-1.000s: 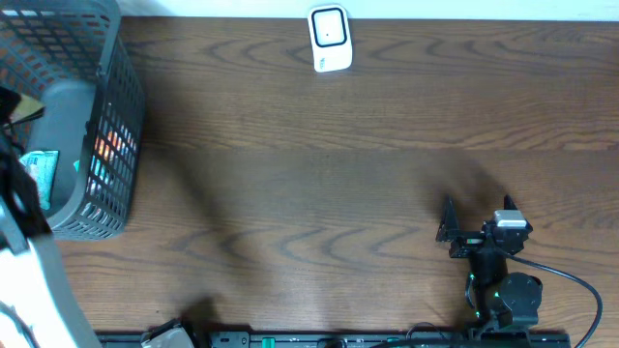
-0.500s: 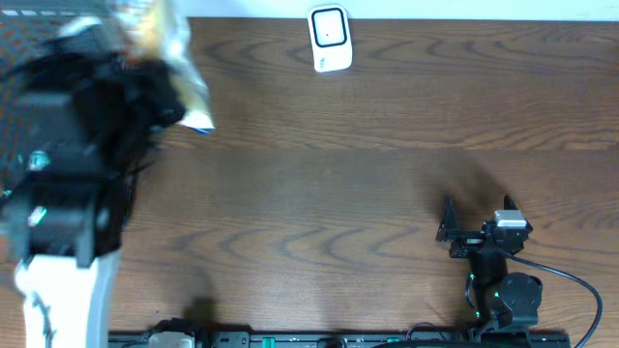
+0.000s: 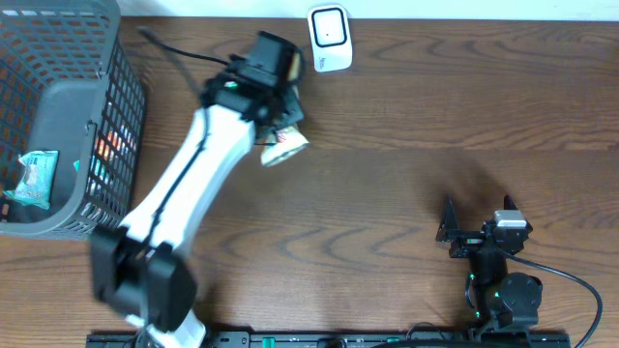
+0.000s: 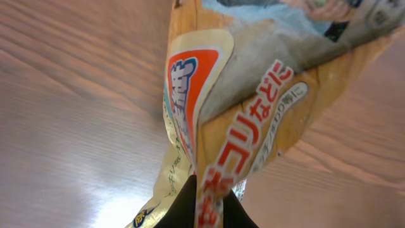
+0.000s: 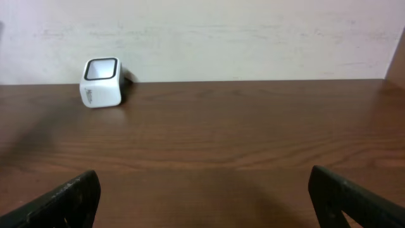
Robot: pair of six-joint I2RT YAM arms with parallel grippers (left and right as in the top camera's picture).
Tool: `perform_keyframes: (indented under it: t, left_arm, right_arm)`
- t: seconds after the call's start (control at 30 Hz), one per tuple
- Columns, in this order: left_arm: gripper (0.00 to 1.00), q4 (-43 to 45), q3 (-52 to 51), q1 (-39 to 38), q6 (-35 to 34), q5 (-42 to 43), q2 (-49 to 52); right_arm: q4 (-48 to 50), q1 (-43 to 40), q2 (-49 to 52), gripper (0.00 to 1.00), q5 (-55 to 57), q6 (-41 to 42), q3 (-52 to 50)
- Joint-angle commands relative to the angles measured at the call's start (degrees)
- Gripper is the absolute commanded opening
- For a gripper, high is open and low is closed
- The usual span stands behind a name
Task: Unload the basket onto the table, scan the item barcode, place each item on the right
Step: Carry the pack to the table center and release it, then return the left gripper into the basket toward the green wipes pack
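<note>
The basket [image 3: 114, 116] is standing at the far left of the table [image 3: 387, 174], with a small packet [image 3: 34, 179] lying inside it, seemingly on its floor. The scanner [image 3: 329, 39] is sitting at the far edge, around the middle. Just near and left of it, the snack bag [image 3: 283, 145] is hanging in the left gripper [image 3: 278, 121], well right of the basket. The right gripper [image 3: 477, 215] is sitting at the near right, well apart from the rest.

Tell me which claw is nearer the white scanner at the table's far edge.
Left. The left claw, shut on a snack packet, hangs just in front of the scanner; the open right claw sits far off at the front right.
</note>
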Motion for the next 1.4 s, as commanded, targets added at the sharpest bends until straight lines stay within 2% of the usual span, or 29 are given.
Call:
perform_keyframes:
  t: [0.0, 0.03, 0.07, 0.1, 0.2, 0.23, 0.5, 0.67, 0.77, 0.83, 0.9, 1.1, 1.27, 1.37]
  left_arm:
    - [0.08, 0.9, 0.9, -1.5, -2.6, -1.9, 4.4]
    - [0.13, 1.2, 0.9, -1.9, -2.6, -1.9, 5.7]
    - [0.22, 1.6, 0.9, -2.3, -2.6, -1.9, 7.0]
    - [0.39, 1.8, 0.9, -2.6, -2.6, -1.5, 7.7]
    - [0.73, 2.0, 0.9, -3.4, -2.5, -1.2, 8.9]
    - [0.77, 2.0, 1.0, -3.4, -2.3, -1.2, 8.9]
    - [0.77, 2.0, 4.7, -0.7, 10.1, -1.2, -0.6]
    - [0.77, 3.1, 5.3, 4.7, 17.3, -6.1, -11.8]
    - [0.77, 3.0, 5.3, 10.6, 17.5, -12.6, -17.7]
    - [0.78, 3.1, 5.3, 17.3, 17.5, -16.0, -21.7]
    - [0.85, 3.0, 5.3, 24.1, 17.5, -16.6, -24.2]
    - [0.86, 2.2, 5.2, 43.6, 18.3, -16.6, -25.3]
    - [0.86, 1.9, 2.8, 54.6, 30.2, -16.6, -20.2]
    - [0.86, 1.1, 1.8, 57.7, 32.8, -17.3, -15.6]
  right_arm:
    - [-0.2, -0.2, -0.3, 0.99, 0.1, -0.8, -0.1]
    - [-0.2, -0.2, -0.3, 0.99, 0.1, -0.8, -0.1]
    - [-0.2, -0.2, -0.3, 0.99, 0.1, -0.8, -0.1]
    - [-0.2, -0.2, -0.3, 0.99, 0.1, -0.8, -0.1]
    - [-0.2, -0.2, -0.3, 0.99, 0.1, -0.8, -0.1]
    - [-0.2, -0.2, -0.3, 0.99, 0.1, -0.8, -0.1]
    - [-0.2, -0.2, -0.3, 0.99, 0.1, -0.8, -0.1]
    - [-0.2, -0.2, -0.3, 0.99, 0.1, -0.8, -0.1]
    - [-0.2, -0.2, -0.3, 0.99, 0.1, -0.8, -0.1]
    - [-0.2, -0.2, -0.3, 0.99, 0.1, -0.8, -0.1]
    - [-0.2, -0.2, -0.3, 0.99, 0.1, -0.8, -0.1]
    - [-0.2, -0.2, -0.3, 0.99, 0.1, -0.8, -0.1]
    - [-0.2, -0.2, -0.3, 0.99, 0.1, -0.8, -0.1]
    - [-0.2, -0.2, -0.3, 0.99, 0.1, -0.8, -0.1]
